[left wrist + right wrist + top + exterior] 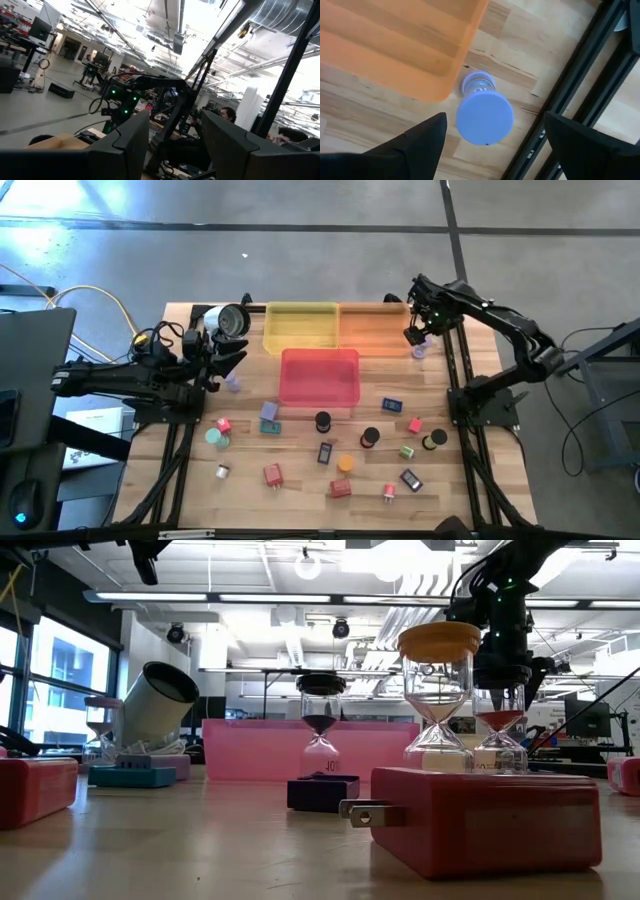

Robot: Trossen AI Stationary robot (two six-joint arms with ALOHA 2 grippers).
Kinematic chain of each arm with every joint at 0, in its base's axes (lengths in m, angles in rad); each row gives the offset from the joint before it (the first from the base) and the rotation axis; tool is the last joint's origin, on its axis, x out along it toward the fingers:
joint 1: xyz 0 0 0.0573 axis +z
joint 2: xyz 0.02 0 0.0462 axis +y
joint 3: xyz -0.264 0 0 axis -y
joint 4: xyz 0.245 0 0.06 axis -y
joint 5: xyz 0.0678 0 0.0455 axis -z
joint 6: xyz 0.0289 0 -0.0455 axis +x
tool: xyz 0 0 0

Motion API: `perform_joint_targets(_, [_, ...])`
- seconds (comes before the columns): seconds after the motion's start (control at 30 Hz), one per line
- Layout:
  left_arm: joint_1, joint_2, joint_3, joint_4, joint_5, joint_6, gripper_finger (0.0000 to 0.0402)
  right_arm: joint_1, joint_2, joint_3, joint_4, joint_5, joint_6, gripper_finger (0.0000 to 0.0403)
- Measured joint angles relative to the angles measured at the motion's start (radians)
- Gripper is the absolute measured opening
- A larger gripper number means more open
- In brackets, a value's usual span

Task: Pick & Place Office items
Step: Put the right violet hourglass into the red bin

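High view: we see the right claw (417, 332) above a lilac timer (419, 350) beside the orange tray (372, 330); left claw (222, 350) parked, partly open, empty.
Right wrist view: claw wide, timer (485, 114) between fingers (415, 142), untouched.

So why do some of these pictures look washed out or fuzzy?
High view: glare whitens the floor at upper left. Left wrist view: bright ceiling lights wash out the room. Low view: the near pink block looms large and soft. Right wrist view: the lilac cap is crisp, the dark fingers blurred.
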Motion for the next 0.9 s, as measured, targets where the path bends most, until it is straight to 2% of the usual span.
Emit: perform_joint_targets(0.9, [0.0,0.0,0.0,0.0,0.0,0.0,0.0177,-0.056,0.001,0.0,0.044,-0.03,0.007,0.0321])
